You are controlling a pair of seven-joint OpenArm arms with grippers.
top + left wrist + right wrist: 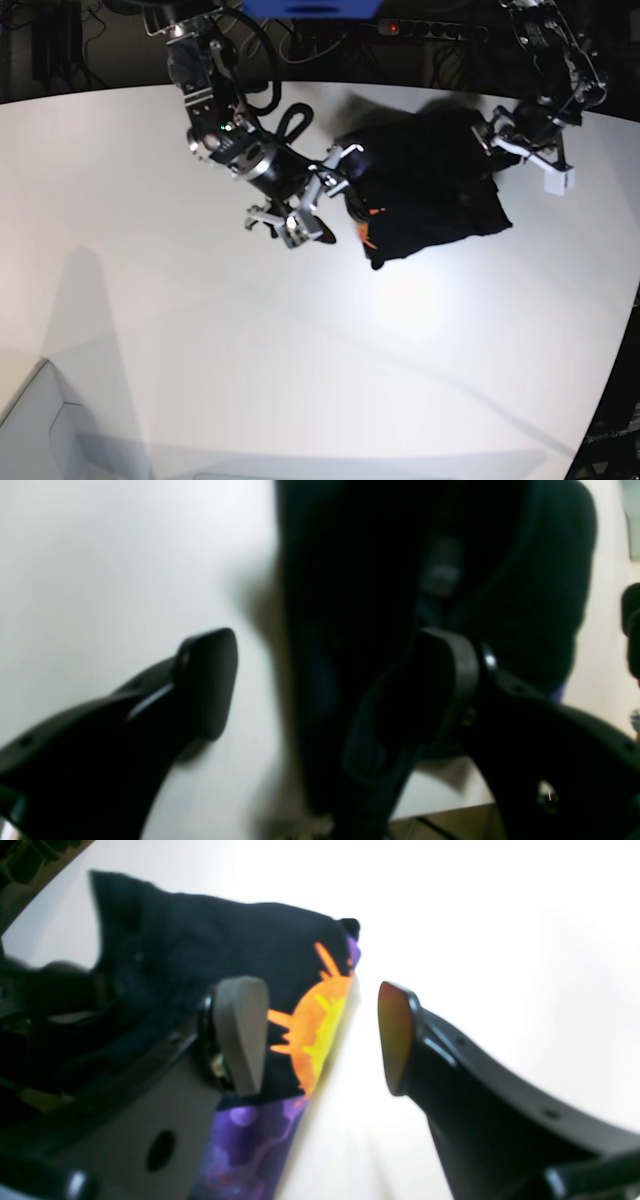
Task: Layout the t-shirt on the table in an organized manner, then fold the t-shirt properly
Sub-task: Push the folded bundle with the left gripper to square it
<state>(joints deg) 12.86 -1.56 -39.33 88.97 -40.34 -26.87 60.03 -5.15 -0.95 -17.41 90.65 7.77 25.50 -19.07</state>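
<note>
Base view, left to right: right gripper [322, 195], jaws parted and holding nothing, at the left edge of the t-shirt [425, 185], which lies bunched at upper centre-right of the table [200, 350]; left gripper [525, 150], jaws likewise apart, at its right edge.

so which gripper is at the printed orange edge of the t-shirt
The right gripper, jaws open at the t-shirt's orange-and-purple printed edge. The left gripper is at plain black cloth on the opposite side.
</note>
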